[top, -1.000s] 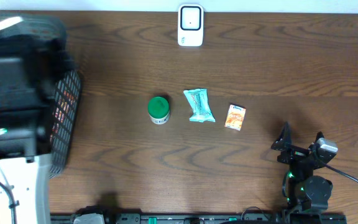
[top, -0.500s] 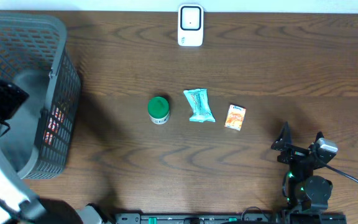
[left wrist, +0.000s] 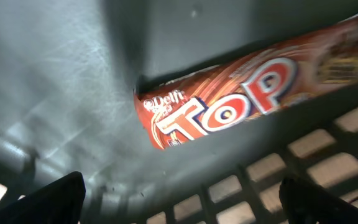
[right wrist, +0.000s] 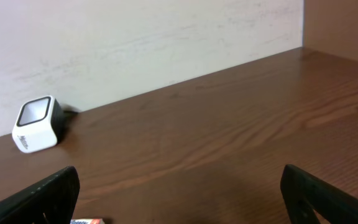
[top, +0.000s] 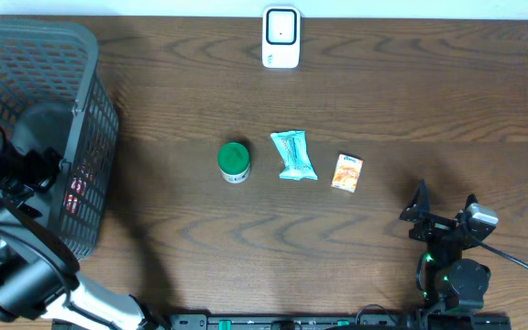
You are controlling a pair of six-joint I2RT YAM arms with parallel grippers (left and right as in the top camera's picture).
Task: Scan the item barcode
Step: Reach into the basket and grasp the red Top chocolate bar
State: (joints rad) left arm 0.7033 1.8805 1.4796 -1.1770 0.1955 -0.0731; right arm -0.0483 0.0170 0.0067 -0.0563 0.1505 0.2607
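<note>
Down low in the basket (top: pixel 99 128) now with the left gripper (left wrist: pixel 182 202), after looming high above it a second ago and filling that corner of the overhead view. Jaws wide apart, holding nothing. Just ahead of them, on the basket floor by the mesh wall: a red TOP bar (left wrist: pixel 229 102), untouched. Hard to say whether reaching for it or leaving it there.

Nothing altered elsewhere. Right gripper (right wrist: pixel 179 196) parked at the near right of the table (top: pixel 411 92), jaws wide apart and empty. Tub (top: pixel 234 161), packet (top: pixel 293 155) and box (top: pixel 347 171) in their row mid-table. Scanner (top: pixel 280 37) at the far edge, well apart from the bar. Nothing presented to it yet, so probably a grasp and a carry across to come.
</note>
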